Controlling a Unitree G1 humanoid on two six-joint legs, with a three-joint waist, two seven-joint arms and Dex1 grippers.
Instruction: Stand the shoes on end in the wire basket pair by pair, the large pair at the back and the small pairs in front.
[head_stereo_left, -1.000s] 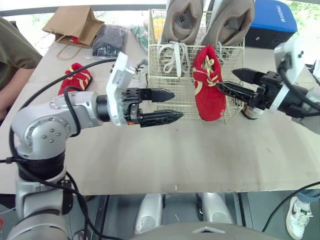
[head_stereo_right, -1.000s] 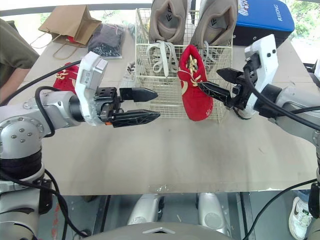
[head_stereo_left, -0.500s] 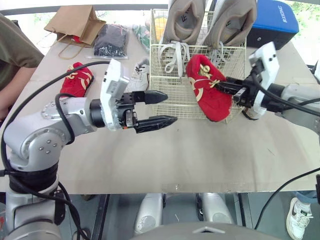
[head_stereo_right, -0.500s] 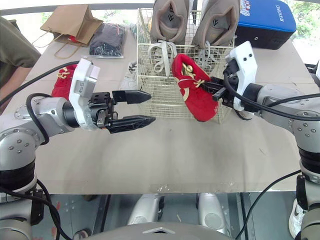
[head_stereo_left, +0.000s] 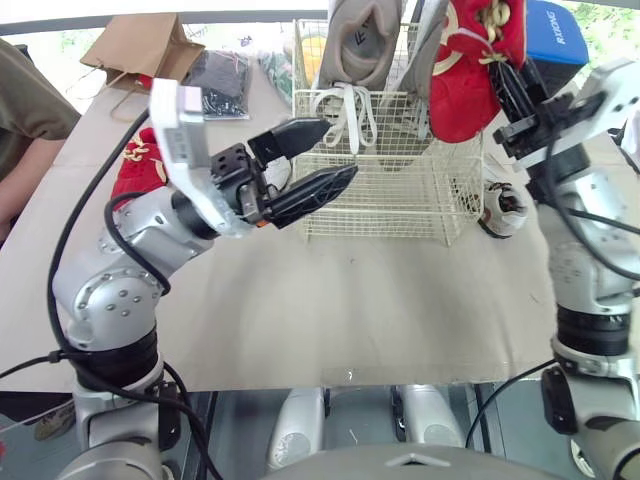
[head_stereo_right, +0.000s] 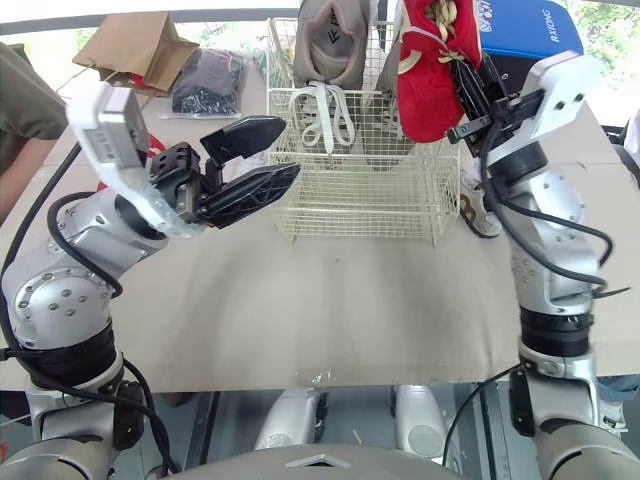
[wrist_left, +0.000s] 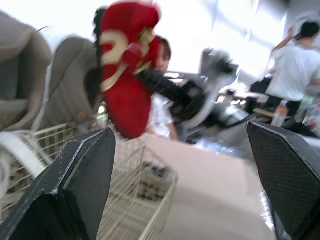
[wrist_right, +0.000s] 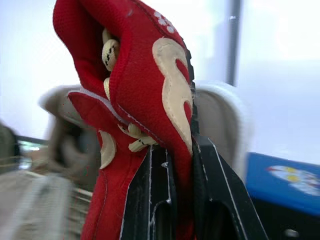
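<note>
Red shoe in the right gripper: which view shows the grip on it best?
Right wrist view: the red shoe sits close up, pinched between the right gripper's fingers. The eye views show it partly cut off, high over the wire basket; the left wrist view shows it from afar.

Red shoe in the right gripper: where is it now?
Eye views: the red shoe is held up by the right gripper over the right side of the wire basket, beside the grey shoes.
</note>
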